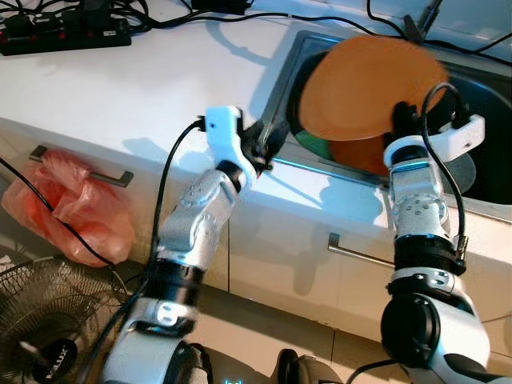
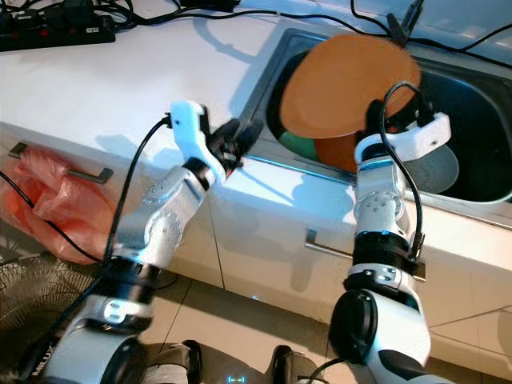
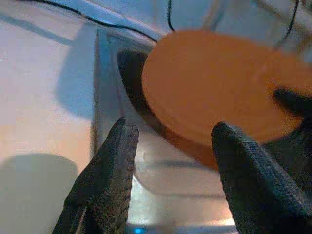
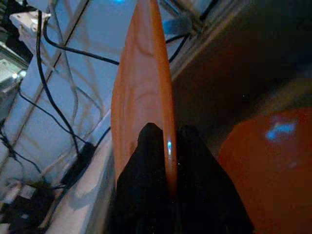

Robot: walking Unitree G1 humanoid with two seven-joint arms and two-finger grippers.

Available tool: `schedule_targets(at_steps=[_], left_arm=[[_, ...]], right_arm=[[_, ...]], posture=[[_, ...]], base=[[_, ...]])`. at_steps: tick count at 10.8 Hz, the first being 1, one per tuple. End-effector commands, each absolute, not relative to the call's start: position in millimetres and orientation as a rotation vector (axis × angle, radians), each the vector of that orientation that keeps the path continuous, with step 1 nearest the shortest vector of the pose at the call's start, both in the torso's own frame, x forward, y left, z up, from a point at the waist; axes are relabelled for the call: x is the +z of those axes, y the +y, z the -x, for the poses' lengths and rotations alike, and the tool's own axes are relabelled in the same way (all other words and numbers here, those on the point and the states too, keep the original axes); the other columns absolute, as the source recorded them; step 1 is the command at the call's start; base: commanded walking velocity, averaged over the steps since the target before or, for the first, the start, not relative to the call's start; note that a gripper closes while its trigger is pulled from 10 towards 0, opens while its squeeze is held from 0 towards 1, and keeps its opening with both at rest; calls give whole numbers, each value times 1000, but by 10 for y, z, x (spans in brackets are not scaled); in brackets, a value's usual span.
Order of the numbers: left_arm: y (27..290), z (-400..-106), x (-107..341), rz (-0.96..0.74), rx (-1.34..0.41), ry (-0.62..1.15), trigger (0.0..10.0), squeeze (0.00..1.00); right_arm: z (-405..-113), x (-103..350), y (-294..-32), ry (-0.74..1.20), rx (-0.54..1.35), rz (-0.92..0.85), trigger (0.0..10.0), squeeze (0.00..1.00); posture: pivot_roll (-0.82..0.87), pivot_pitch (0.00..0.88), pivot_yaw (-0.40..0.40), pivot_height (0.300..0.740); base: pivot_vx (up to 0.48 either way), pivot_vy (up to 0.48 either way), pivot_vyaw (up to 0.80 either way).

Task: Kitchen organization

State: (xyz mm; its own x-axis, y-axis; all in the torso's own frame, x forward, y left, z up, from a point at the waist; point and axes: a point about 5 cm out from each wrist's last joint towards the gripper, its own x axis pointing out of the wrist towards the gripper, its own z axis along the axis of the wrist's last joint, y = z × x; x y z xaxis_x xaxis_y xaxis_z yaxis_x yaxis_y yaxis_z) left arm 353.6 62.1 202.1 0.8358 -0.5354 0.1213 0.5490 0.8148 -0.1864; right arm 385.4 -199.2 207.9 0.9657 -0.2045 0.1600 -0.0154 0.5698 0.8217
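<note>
the right gripper (image 4: 163, 161) is clamped on the rim of a round orange plate (image 1: 364, 84), lifted above the steel sink (image 1: 480, 180). the left gripper (image 3: 170, 165) waits, fingers apart, at the sink's edge. other dishes remain inside, so most of the organizing looks undone.

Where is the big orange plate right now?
The orange plate is held up over the sink, pinched at its edge by the right gripper, with the open left gripper beside the sink's left rim.
</note>
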Motion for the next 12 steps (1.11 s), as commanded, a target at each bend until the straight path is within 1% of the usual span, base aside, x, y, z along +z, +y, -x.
schedule_targets(at_steps=[1, 2, 3, 5, 7, 9, 10, 11, 12], left_arm=[[580, -3498, 1991, 177, -598, -49, 10000, 0], [620, -3495, 1974, 115, -590, -42, 10000, 0], [647, -3491, 1963, 65, -584, -33, 10000, 0], [664, -3460, 1965, -7, -587, -30, 10000, 0], [667, -3440, 1959, -32, -587, -28, 10000, 0], [683, -3429, 1954, -41, -582, -23, 10000, 0], [691, -3423, 1951, -43, -580, -21, 10000, 0], [695, -3418, 1940, -45, -578, -17, 10000, 0], [693, -3414, 1932, -46, -578, -13, 10000, 0]], right_arm=[[-3859, 2162, -2023, -283, -116, -923, 0, 0], [-3865, 2169, -1981, -279, -100, -852, 10000, 0], [-3871, 2170, -1915, -268, -72, -730, 10000, 0], [-3878, 2104, -1730, -229, 6, -405, 10000, 0], [-3879, 2053, -1601, -204, 63, -249, 10000, 0], [-3881, 1980, -1506, -165, 107, -203, 10000, 0], [-3877, 1951, -1481, -155, 119, -202, 10000, 761], [-3874, 1909, -1463, -140, 128, -193, 10000, 1000], [-3871, 1878, -1459, -129, 126, -190, 10000, 1000]], posture=[[59, 153, -38, 740], [61, 154, -39, 740], [62, 154, -39, 740], [67, 155, -41, 740], [72, 154, -43, 740], [77, 157, -44, 740], [78, 158, -44, 740], [78, 160, -44, 740], [78, 163, -43, 740]], base=[[0, 0, 0], [0, 0, 0], [0, 0, 0], [0, 0, 0], [0, 0, 0], [0, 0, 0], [0, 0, 0], [0, 0, 0], [0, 0, 0]])
